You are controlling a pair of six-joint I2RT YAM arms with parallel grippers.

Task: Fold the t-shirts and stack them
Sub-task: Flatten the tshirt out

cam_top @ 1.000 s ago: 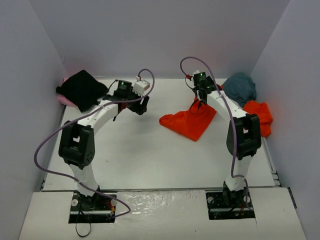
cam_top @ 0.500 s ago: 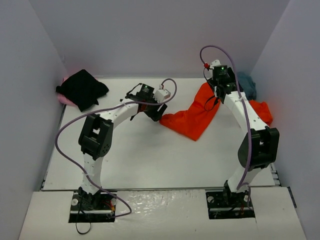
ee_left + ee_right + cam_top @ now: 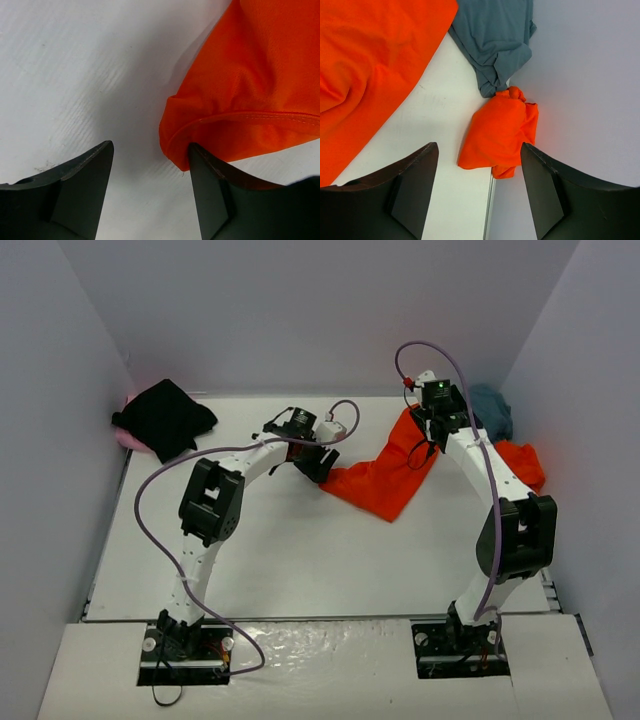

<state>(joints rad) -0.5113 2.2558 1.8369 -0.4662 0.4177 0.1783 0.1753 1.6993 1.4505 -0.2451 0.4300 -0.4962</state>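
Observation:
A bright orange-red t-shirt [image 3: 385,480] lies crumpled mid-table, and its far part reaches up toward my right arm. My left gripper [image 3: 318,465] is open at its left corner. In the left wrist view [image 3: 150,146] the right finger touches the hemmed corner [image 3: 250,75] and bare table lies between the jaws. My right gripper [image 3: 432,440] is open and empty [image 3: 479,145], held high over the right edge. Below it lie the second orange-red t-shirt [image 3: 500,135] [image 3: 520,462] and the teal-grey t-shirt [image 3: 495,35] [image 3: 492,405], both bunched up. The first shirt shows at the left of that view [image 3: 365,65].
The black t-shirt [image 3: 165,418] lies at the back left on top of the pink one [image 3: 128,438], of which only an edge shows. White walls close in the table on the left, back and right. The table's right edge [image 3: 490,210] runs under my right gripper.
My left arm has swung right from the table's middle to the shirt's left corner. My right arm has moved back and right, and the shirt's far part has spread out with it.

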